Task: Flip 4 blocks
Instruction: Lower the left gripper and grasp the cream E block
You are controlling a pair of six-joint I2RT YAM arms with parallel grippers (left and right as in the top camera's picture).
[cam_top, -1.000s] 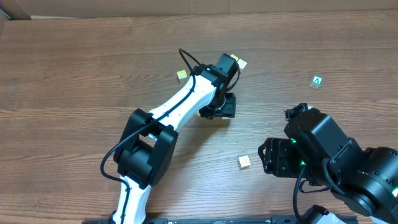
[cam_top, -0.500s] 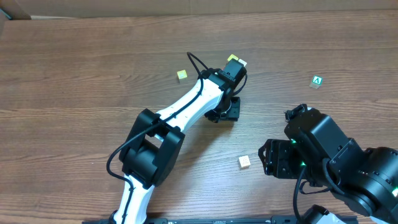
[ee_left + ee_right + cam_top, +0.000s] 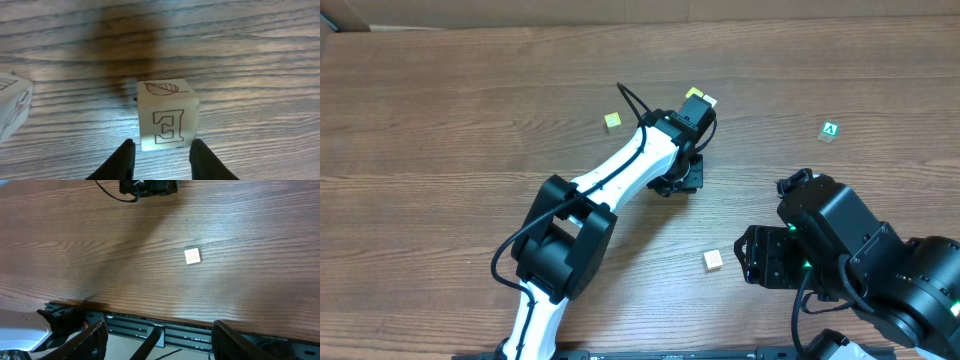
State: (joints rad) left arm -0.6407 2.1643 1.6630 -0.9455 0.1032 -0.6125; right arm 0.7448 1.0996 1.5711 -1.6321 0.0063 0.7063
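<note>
Smooth cream wooden cube (image 3: 167,117) on grained wood table (image 3: 250,50).

The table (image 3: 440,120) is brown wood-grain with a soft sheen (glare streaks in the left-wrist view). The block (image 3: 167,115), mid-frame there, is pale smooth matt wood, printed dark red. The fingers (image 3: 122,160) below it look matt black plastic.

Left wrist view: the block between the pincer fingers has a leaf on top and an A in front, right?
No, the front letter is E, not A. The block flanked by the left pincer has a leaf on top, per the left wrist view.
</note>
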